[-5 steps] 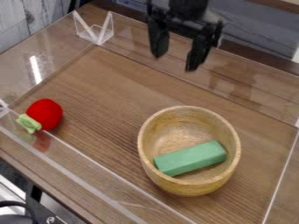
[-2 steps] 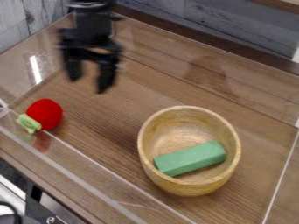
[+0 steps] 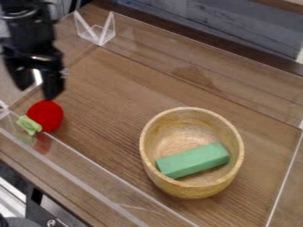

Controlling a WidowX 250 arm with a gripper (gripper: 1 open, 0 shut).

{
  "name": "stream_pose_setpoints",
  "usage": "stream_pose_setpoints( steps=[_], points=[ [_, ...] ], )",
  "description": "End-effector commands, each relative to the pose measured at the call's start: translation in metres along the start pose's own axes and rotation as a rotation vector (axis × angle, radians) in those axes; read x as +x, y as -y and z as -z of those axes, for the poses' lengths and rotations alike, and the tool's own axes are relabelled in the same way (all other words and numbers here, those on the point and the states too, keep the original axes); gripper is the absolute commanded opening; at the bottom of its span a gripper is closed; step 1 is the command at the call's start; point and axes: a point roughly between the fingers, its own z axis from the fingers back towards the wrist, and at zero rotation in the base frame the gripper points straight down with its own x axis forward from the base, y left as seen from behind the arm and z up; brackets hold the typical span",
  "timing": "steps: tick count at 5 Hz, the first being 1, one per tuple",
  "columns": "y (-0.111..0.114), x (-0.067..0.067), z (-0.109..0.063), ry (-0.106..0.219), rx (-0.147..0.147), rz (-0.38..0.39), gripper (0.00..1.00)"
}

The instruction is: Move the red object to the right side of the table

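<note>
Brown wood-grain counter point(image 3: 142, 84) fills the view, fenced by low clear plastic walls point(image 3: 95, 31), with grey planks behind. None of the task looks done: the red toy fruit point(image 3: 45, 114) lies at the far left of the counter as the camera sees it, close against the near-left wall, its pale green leafy end point(image 3: 27, 126) pointing toward that wall. It has not been lifted or gripped.

Over on the right sits a round wooden bowl point(image 3: 166, 133) with a green block point(image 3: 193, 161) lying inside it; neither belongs to the job.

Above and just behind the fruit, the black pincer point(image 3: 35, 78) points downward, its two fingers spread wide and released, holding nothing. One finger tip shows just above the fruit's top in the picture, but whether it touches cannot be told; most likely there is a gap, with the pincer a little higher and slightly farther back than the fruit.

What is left, as I judge it, is everything: settle over the fruit, close on it, lift, carry it across past the bowl and set it down on the right side.
</note>
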Motion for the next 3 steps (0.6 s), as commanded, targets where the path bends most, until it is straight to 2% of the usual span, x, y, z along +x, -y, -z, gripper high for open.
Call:
stream_pose_setpoints(
  steps=[1, 3],
  points=[
    [-0.005, 0.003, 0.000, 0.040, 0.006, -0.035, 1.00],
    [0.016, 0.013, 0.021, 0.037, 0.000, -0.036, 1.00]
  ],
)
